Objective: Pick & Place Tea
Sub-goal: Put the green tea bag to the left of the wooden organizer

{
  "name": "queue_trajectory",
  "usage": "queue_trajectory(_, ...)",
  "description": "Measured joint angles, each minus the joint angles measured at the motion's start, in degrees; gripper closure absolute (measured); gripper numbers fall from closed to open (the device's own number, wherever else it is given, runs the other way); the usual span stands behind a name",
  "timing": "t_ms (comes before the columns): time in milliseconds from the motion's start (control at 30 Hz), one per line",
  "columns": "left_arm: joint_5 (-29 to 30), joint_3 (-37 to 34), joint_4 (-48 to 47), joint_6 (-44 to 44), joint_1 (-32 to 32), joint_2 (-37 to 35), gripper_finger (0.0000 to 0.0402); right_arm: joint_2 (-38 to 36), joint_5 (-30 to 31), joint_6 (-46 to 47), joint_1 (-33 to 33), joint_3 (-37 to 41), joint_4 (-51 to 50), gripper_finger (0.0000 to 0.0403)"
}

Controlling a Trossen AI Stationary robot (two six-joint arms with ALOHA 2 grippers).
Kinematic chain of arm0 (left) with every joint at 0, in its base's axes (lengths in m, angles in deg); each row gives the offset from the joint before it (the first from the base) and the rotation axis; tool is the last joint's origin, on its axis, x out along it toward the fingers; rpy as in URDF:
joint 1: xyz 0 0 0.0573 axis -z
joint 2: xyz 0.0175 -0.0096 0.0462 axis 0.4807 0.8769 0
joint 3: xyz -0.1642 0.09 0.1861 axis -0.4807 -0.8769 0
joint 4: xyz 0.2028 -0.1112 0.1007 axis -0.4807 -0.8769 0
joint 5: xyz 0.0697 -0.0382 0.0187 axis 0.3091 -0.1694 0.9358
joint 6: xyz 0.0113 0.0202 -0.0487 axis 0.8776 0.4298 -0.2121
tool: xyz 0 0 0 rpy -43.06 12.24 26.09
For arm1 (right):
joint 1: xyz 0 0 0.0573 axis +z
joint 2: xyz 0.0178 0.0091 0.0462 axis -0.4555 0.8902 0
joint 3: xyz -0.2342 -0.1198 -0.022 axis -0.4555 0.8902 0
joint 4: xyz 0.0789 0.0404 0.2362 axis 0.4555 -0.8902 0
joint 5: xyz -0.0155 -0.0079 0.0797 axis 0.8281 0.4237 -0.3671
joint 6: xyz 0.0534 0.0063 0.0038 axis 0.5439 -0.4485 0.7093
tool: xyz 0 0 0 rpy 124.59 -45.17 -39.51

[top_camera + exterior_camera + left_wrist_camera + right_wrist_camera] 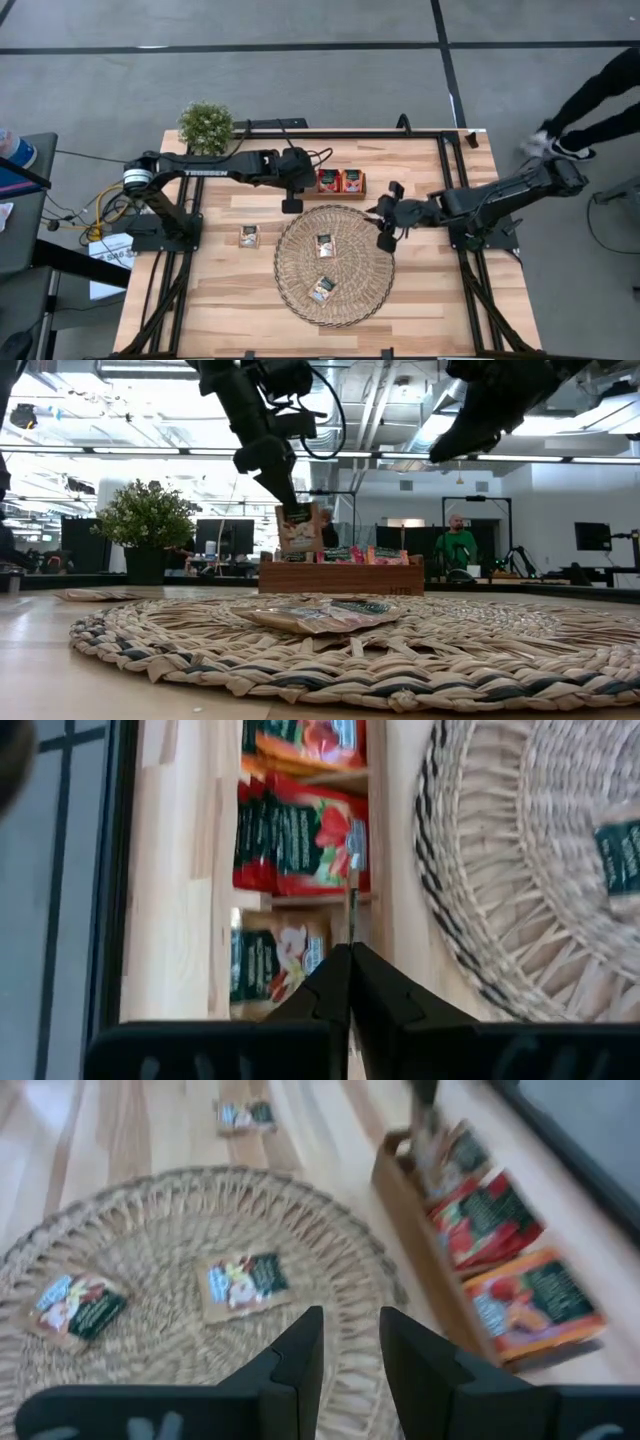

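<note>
High view: left fingers [292,205] pinching a sachet [299,527] over the tray [340,190]; right fingers [385,228] spread above the mat [360,290].

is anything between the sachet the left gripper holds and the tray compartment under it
Nothing visible. The left gripper is shut on a pale beige tea sachet, which hangs at the left end of the small brown wooden tray. That compartment already holds a beige sachet, but nothing else blocks the drop.
</note>
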Motion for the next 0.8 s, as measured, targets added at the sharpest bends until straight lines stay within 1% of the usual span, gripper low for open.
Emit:
queue_trajectory(133, -1.3, 0.0, 1.2, 0.0, -0.7, 0.3, 0.0401, -4.1, 0.0, -2.0, -2.3, 0.1, -2.4, 0.0310)
queue_trajectory(200, -1.5, 0.0, 1.7, 0.0, -1.2, 0.3, 0.0401, -6.7, 0.1, -3.0, -3.6, 1.5, -2.1, 0.0310)
queue_trajectory(300, -1.8, 0.0, 1.6, 0.0, -1.7, 0.3, 0.0401, -11.7, -0.3, -3.3, -5.6, 5.4, 0.3, 0.0310)
queue_trajectory(367, -2.4, 0.0, 1.6, 0.0, -2.0, 0.3, 0.0401, -15.3, -1.5, -3.3, -7.0, 8.2, 3.9, 0.0310)
queue_trajectory(500, -2.9, 0.0, 1.6, 0.0, -2.7, 0.3, 0.0401, -22.6, -5.3, -4.9, -10.1, 12.6, 10.0, 0.0310)
queue_trajectory(600, -3.4, 0.0, 1.6, 0.0, -3.5, 0.3, 0.0401, -26.3, -9.1, -6.6, -13.2, 14.6, 12.6, 0.0310)
queue_trajectory(700, -3.7, 0.0, 1.6, 0.0, -4.1, 0.3, 0.0401, -28.4, -14.5, -6.8, -16.7, 17.0, 14.8, 0.0310)
queue_trajectory(800, -4.0, 0.0, 1.6, 0.0, -4.7, 0.3, 0.0401, -28.8, -19.2, -6.8, -19.8, 18.7, 14.7, 0.0310)
